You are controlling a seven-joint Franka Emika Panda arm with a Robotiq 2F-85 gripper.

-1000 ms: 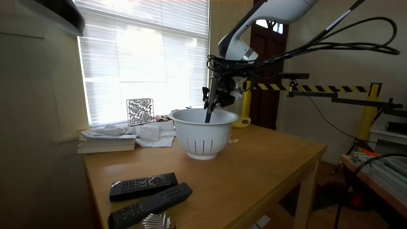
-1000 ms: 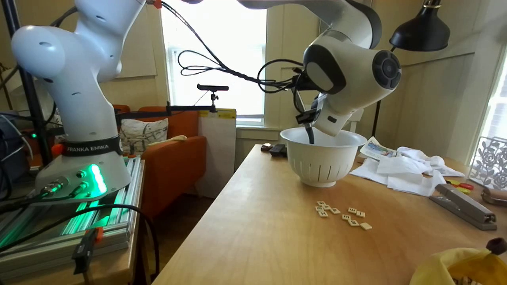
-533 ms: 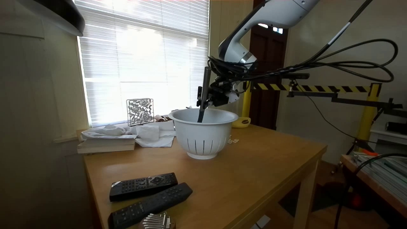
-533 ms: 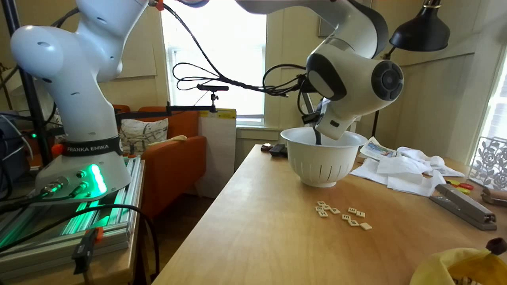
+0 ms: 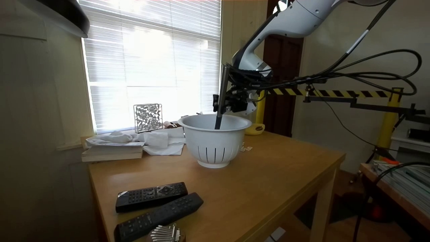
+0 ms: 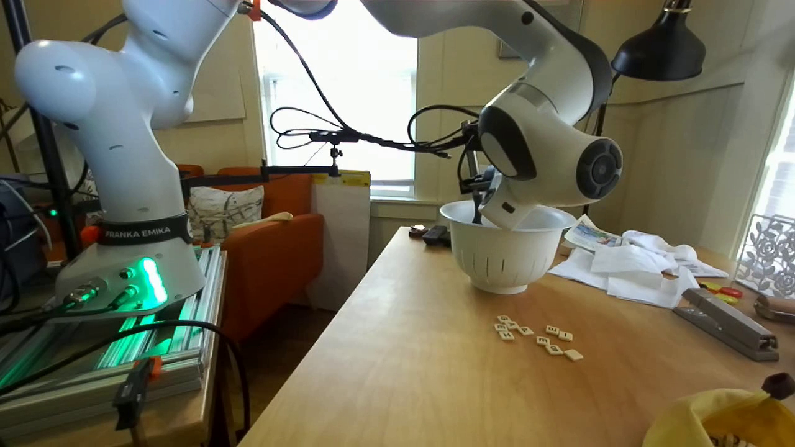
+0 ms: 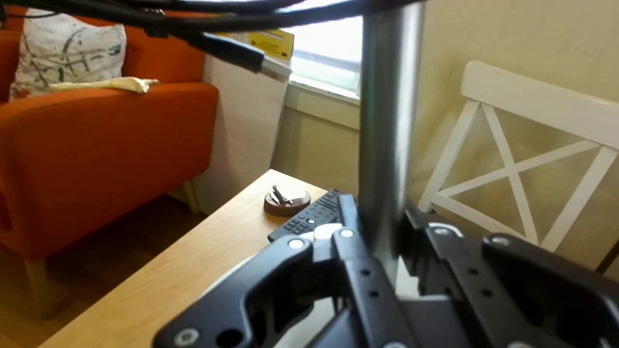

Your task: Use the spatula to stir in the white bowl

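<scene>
Since the earlier frame, the spatula (image 5: 223,89) & the gripper (image 7: 382,227) are shifted toward the robot's base (image 6: 130,264); the white bowl (image 5: 215,139) is unmoved, upright on the table (image 5: 268,168); the jaws are clenched around the silver handle (image 7: 389,121), as is shown close up in the wrist view; the dark lower end is dipped inside the bowl; the spatula's head is hidden by the near wall in both exterior views.

Progress: spatula grasped & put in the bowl, so that part's done; stirring is prob. under way, judged by the shift; how many turns are left can't be told; whether anything is held in the bowl can't be told either, b/c its floor isn't shown.

View diffs: handle's slight lean is best seen in an exterior view, w/ two remotes (image 5: 152,197) plainly shown; only one remote is made out in the wrist view; a stapler (image 6: 730,324) & letter tiles (image 6: 553,350) are shown clearly in an exterior view but not at the wrist.
</scene>
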